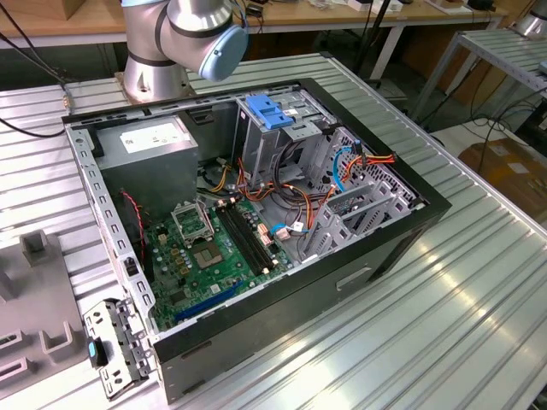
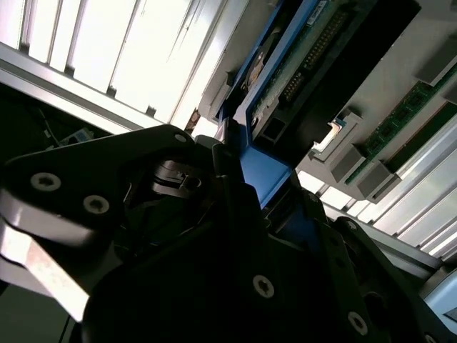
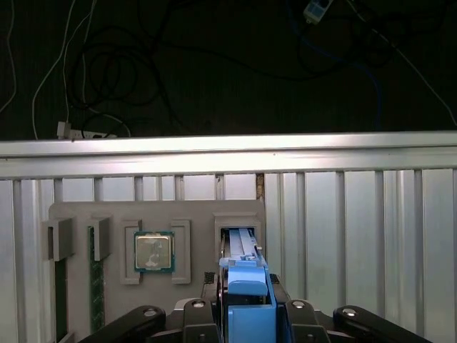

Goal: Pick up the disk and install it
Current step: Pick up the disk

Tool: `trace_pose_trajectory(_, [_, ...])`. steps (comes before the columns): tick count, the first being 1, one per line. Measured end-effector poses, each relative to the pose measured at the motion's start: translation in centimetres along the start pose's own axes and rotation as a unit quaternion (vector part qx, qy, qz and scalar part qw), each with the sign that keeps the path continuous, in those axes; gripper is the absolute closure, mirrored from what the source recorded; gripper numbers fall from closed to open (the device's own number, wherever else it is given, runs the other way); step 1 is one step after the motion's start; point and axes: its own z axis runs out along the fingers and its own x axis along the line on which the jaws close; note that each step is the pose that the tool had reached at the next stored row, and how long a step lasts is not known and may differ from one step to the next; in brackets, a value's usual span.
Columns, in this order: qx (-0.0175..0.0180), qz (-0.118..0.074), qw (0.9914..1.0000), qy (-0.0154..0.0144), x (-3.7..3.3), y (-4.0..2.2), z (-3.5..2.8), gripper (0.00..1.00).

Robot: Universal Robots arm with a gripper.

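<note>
Pincer [image 3: 247, 314] clamped on the blue bracket of the disk [image 3: 241, 250], which stands on edge in its slot of the grey holder tray [image 3: 200, 214] on the bench [image 3: 357, 229] (processor chip [image 3: 154, 251] nearby). Judgement: pull straight along the slot, no tilt, or the bracket snags.

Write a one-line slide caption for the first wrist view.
Gripper clasps the blue-framed disk at a grey tray holding a processor chip.

computer case [image 1: 359, 278] on ribbed table [image 1: 453, 333]

Strong glare washes out the ribbed table [image 2: 107, 43]; foreground dark, blurred.
</note>
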Motion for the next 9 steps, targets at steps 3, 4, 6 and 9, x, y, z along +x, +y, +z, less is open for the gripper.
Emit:
trace_pose_trajectory(3, [0.0000, 0.000, 1.00000, 0.0000, 0.00, 0.00, 0.00, 0.63])
trace_pose_trajectory(4, [0.0000, 0.000, 1.00000, 0.0000, 0.00, 0.00, 0.00, 0.63])
trace_pose_trajectory(6, [0.0000, 0.000, 1.00000, 0.0000, 0.00, 0.00, -0.22, 0.63])
trace_pose_trajectory(9, [0.0000, 0.000, 1.00000, 0.0003, 0.01, 0.00, -0.66, 0.63])
